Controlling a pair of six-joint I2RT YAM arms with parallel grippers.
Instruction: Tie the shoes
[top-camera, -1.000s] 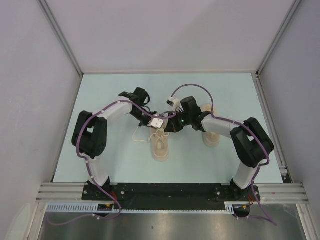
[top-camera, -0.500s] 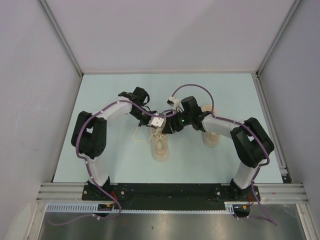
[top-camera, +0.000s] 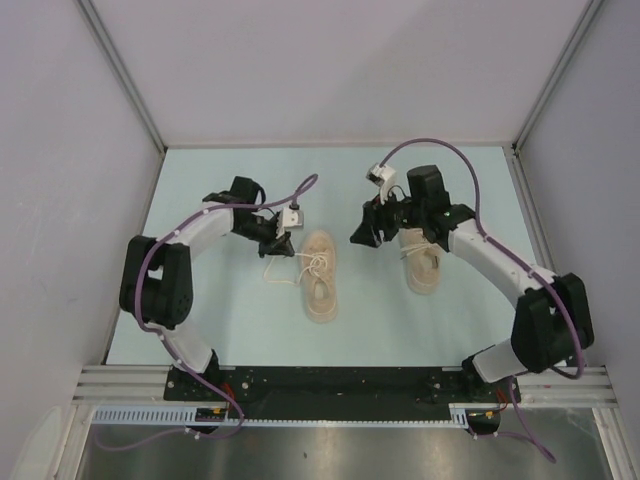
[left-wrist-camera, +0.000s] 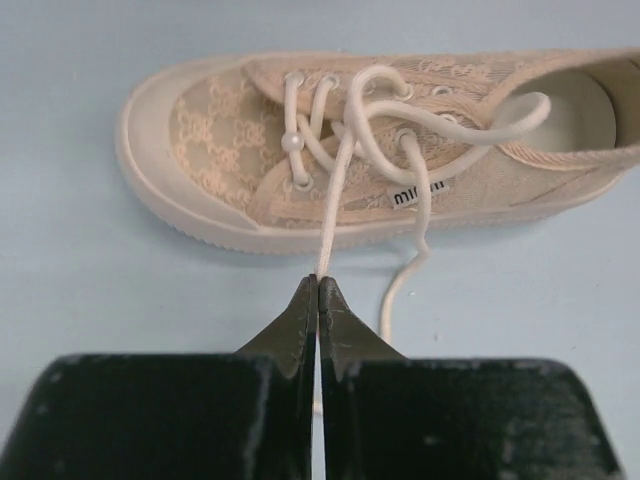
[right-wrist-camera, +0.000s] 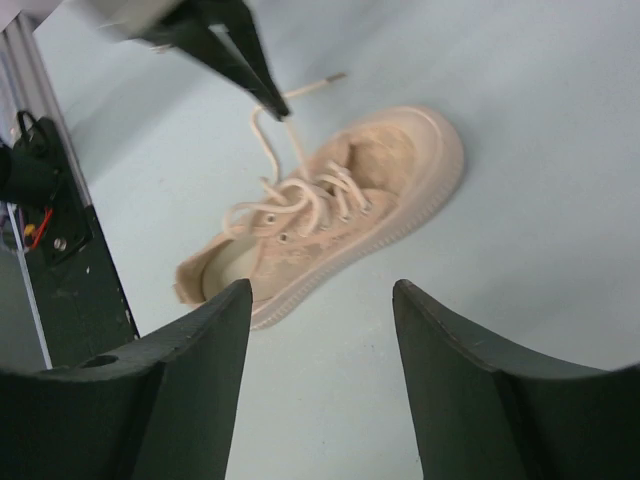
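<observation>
Two beige shoes lie on the pale blue table. The left shoe (top-camera: 320, 280) (left-wrist-camera: 250, 140) (right-wrist-camera: 370, 185) has its off-white laces crossed loosely over the tongue. One lace (left-wrist-camera: 333, 200) runs straight from the eyelets into my left gripper (top-camera: 282, 243) (left-wrist-camera: 318, 285), which is shut on it just left of the shoe. A second lace end (left-wrist-camera: 400, 285) trails on the table. My right gripper (top-camera: 360, 236) (right-wrist-camera: 320, 290) hovers open, right of that shoe, with nothing between its fingers. The right shoe (top-camera: 424, 270) lies partly under my right arm.
Grey walls with aluminium posts (top-camera: 130, 90) close in the table on three sides. A black base plate and metal rails (top-camera: 330, 385) run along the near edge, and the plate also shows in the right wrist view (right-wrist-camera: 60, 260).
My right gripper has opened and drawn back up and to the right, away from the left shoe. The left gripper has shut fully and moved left with the lace.
</observation>
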